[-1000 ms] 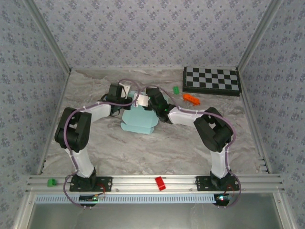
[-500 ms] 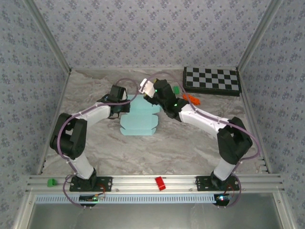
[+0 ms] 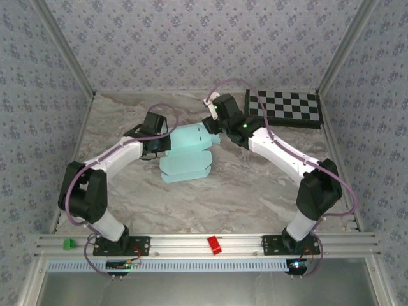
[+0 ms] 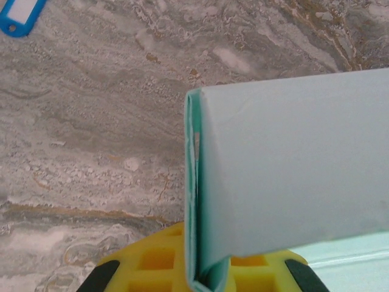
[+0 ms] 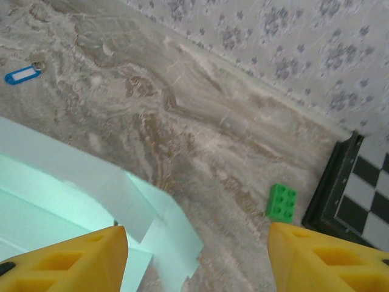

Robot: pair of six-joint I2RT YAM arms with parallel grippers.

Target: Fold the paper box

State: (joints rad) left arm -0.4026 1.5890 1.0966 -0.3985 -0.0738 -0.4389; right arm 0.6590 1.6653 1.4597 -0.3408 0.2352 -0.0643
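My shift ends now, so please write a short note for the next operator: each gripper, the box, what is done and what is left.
Left gripper: shut on a folded edge of the paper box.
Right gripper: open, holding nothing, over the box's far right corner.
Box: middle of the table, one panel folded over at the left gripper, the near part lying flat.
Done: one fold made.
Left: the remaining flaps, then closing the box.

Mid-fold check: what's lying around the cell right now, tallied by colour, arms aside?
Turquoise paper box: 1
Green bricks: 2
Red block: 1
Blue tag: 1
Black-and-white checkerboard: 1
Orange object: 1
Total: 7
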